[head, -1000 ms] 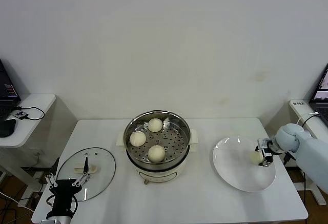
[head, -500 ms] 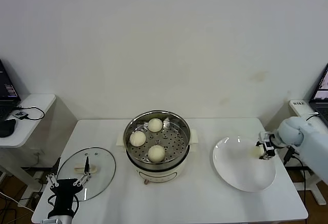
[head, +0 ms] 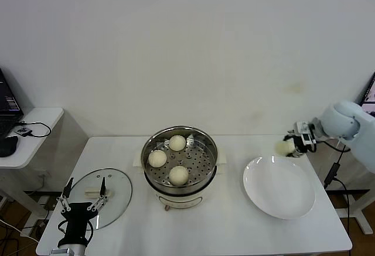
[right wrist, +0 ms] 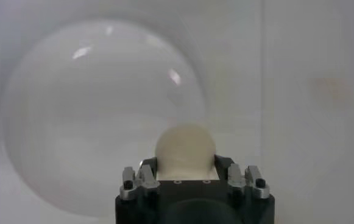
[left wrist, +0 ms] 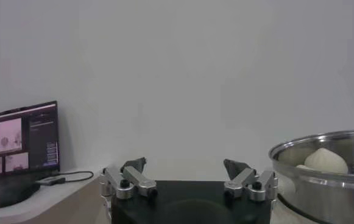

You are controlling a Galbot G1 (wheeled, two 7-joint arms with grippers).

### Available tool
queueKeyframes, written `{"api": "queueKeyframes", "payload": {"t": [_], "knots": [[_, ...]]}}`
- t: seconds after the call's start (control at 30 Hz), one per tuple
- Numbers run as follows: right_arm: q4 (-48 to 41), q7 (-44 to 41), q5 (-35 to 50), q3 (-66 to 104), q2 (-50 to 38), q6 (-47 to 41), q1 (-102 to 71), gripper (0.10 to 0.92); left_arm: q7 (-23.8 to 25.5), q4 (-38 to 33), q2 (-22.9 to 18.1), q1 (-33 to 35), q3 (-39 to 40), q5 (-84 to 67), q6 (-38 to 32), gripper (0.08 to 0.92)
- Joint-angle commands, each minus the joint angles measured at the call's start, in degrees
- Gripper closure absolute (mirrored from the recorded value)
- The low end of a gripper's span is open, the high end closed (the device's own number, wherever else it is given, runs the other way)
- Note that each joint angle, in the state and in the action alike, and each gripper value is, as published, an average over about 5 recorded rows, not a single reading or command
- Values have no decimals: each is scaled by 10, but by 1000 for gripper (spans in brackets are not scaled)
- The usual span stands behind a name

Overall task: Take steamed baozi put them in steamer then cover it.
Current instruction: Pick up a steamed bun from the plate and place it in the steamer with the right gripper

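Our right end effector (head: 291, 146) was clamped on the fourth small round cream-white bun (head: 284, 147), held above the flat white plate (head: 279, 187), right of the shiny stainless-steel steamer pot (head: 179, 160); we judged it raised to clear the rim. Three buns (head: 179, 174) sat on its perforated tray. Our left end effector (head: 82, 203), fingers apart, hovered over the clear glass lid (head: 98, 190) on the white desk (head: 222, 232), left of the pot, presumably staged for covering.

Even, bright overhead light, soft shadows on the worktop (head: 234, 232), faint glare on the plate (right wrist: 103, 91), right wrist view hazy and soft-focused.
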Motion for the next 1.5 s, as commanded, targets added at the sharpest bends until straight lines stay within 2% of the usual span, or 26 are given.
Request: {"api": "queueKeyframes", "payload": {"t": [0.03,0.27,0.5,0.97,1.5], "knots": [[80,24,159,-168,55,-65,223,428,0,-1,1,0,1,0,0,177],[81,79,253,-209,182,-123,249,423,0,0,-3,-4,0,1,0,177],[56,127,291,-212,262,-166,215,415,0,-1,-7,-2,-7,2,-1,177],[-4,171,268,-218,343,-214,132,414,0,-5,-13,-3,-14,2,-1,177],[-35,179,235,-224,369,-237,110,414,-2,0,-12,-4,-16,-1,-5,177]]}}
